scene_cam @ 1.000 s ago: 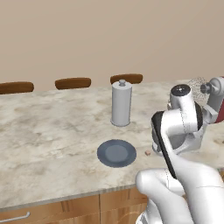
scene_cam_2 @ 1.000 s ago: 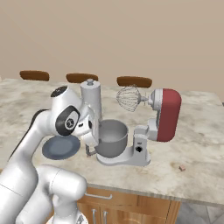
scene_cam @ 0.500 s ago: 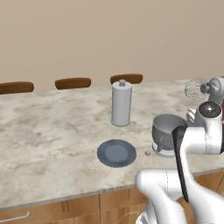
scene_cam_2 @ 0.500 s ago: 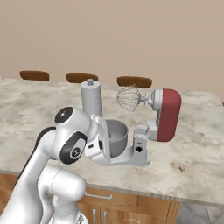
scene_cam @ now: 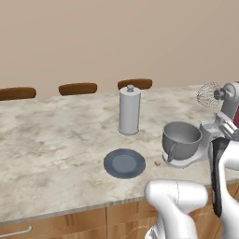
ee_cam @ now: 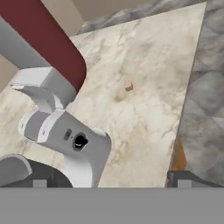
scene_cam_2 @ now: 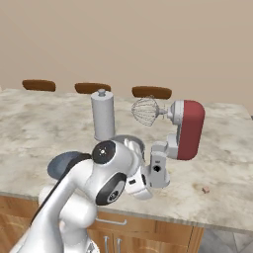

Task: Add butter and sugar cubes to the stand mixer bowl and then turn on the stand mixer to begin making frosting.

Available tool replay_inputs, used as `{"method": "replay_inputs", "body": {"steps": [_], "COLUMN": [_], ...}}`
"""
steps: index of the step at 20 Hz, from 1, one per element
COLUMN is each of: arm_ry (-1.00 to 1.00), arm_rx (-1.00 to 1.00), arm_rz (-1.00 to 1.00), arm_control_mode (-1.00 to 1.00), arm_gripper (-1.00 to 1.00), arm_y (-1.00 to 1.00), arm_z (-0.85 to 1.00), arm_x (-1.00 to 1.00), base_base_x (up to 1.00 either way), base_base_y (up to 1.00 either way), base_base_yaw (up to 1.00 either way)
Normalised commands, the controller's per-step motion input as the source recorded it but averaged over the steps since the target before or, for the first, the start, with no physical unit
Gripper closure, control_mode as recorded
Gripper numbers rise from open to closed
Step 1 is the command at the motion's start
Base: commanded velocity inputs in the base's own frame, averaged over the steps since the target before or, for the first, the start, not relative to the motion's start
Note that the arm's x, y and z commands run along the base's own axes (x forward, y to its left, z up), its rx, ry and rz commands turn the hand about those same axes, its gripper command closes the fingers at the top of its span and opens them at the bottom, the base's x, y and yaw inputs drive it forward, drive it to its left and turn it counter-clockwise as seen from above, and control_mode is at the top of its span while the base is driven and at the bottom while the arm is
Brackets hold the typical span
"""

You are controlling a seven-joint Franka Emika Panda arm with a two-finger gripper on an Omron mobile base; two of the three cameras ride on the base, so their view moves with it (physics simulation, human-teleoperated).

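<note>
Claw point(ee_cam: 109, 186): tips barely show at the bottom of the hand view, set far apart with nothing between them; released, empty.
Sugar cube, near side point(ee_cam: 128, 86): tiny tan-pink block alone on bare desk point(ee_cam: 144, 131), at about 1 o'clock from the mixer's pillar in the hand view. Same cube point(scene_cam_2: 205, 189) in the right base view, almost straight below the red head, near the desk edge.
Sugar cube, plate side point(scene_cam: 158, 163): between the round plate point(scene_cam: 124, 163) and the bowl, just beside the mixer base.
Stand mixer point(scene_cam_2: 185, 129): head tilted up, whisk point(scene_cam_2: 145, 110) clear of the bowl.
Stand mixer bowl point(scene_cam: 181, 140): seated on the mixer base, mouth open; inside looks empty from here.
Butter: cannot place it in these views.
Canister point(scene_cam: 129, 110): upright at 12 o'clock from the plate, well clear.
Handling, cube: judged very light, hard, brittle at the corners; may skid or crumble under a hard squeeze.
Hold: come straight down, tips on two opposite flat faces, gentle close.
Risk: so small that a slight miss pushes it away across smooth marble.
</note>
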Motion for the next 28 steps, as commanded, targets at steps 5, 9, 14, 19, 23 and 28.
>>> {"method": "replay_inputs", "body": {"steps": [5, 9, 14, 19, 23, 28], "arm_ry": [-0.05, -0.11, -0.06, 0.00, -0.10, -0.21], "arm_rx": [0.05, 0.01, 0.00, -0.12, -0.19, -0.20], "arm_rz": [0.18, 0.36, 0.45, 0.53, 0.46, 0.40], "arm_control_mode": [-1.00, -1.00, -1.00, -1.00, -1.00, -1.00], "arm_gripper": [-1.00, -1.00, -1.00, -1.00, -1.00, -1.00], "arm_y": [-0.68, -0.86, -0.69, -0.40, -0.29, -0.25], "arm_z": [-0.11, -0.01, -0.19, -0.47, -0.49, -0.39], "arm_x": [-0.05, -0.08, 0.02, 0.17, 0.07, 0.00], "base_base_x": [0.00, 0.00, 0.00, 0.00, 0.00, 0.00], "base_base_y": [0.00, 0.00, 0.00, 0.00, 0.00, 0.00], "base_base_yaw": [0.00, 0.00, 0.00, 0.00, 0.00, 0.00]}}
